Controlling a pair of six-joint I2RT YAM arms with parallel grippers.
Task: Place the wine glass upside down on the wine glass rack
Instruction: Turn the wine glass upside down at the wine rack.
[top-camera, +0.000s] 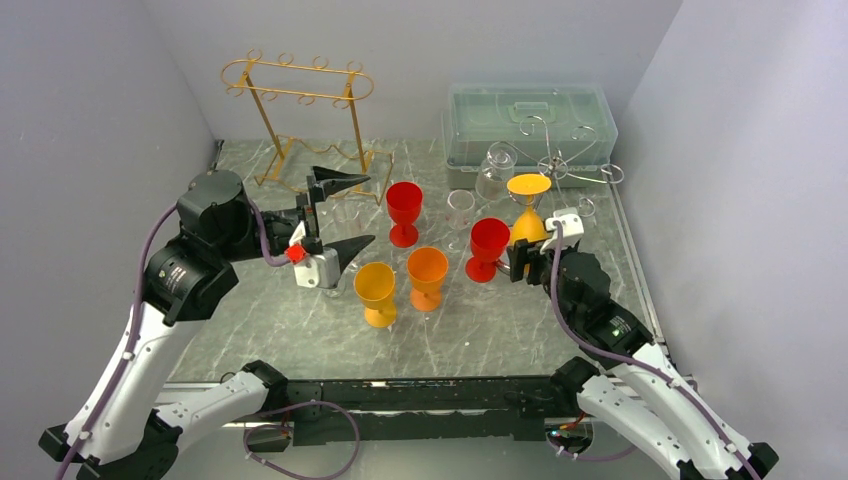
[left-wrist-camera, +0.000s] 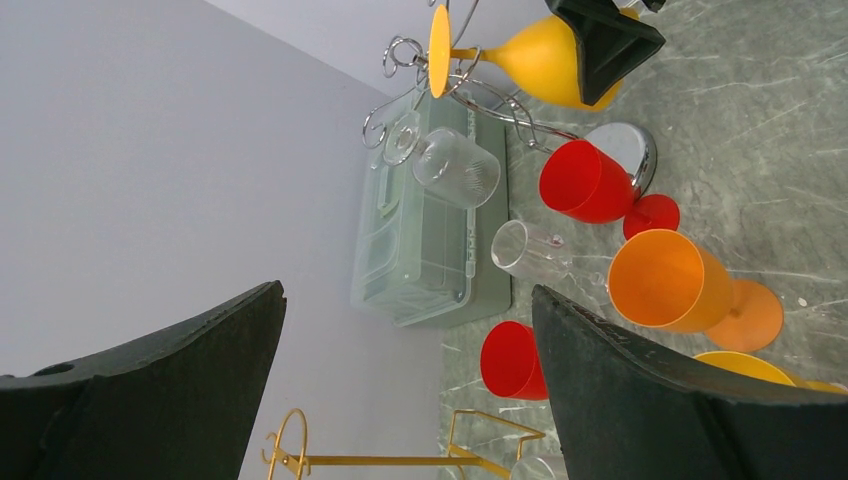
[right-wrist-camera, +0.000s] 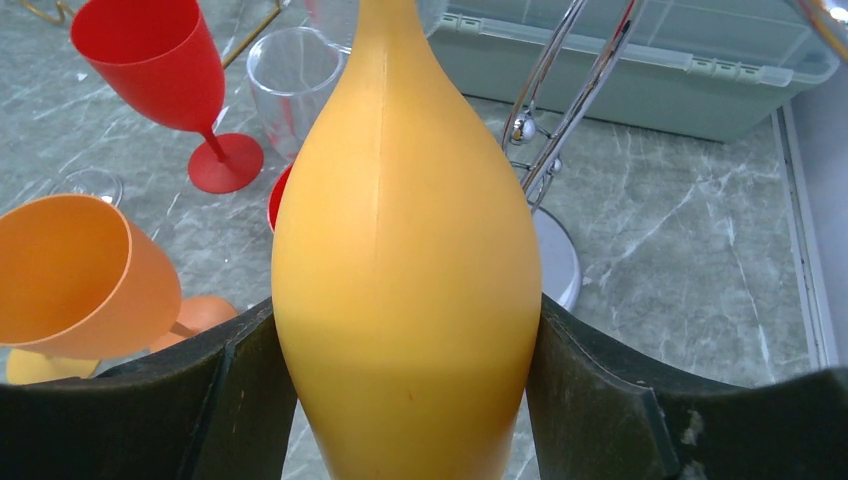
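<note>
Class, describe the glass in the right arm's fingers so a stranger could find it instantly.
Start at the clear lidded box at the back right, then the silver wire rack before it. Beside that rack is the yellow glass, the only coloured one upside down, foot uppermost.

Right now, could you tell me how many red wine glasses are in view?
2. One red glass stands upright mid-table, behind the orange glass; the second red glass stands just left of the inverted yellow glass. None appears hidden.
</note>
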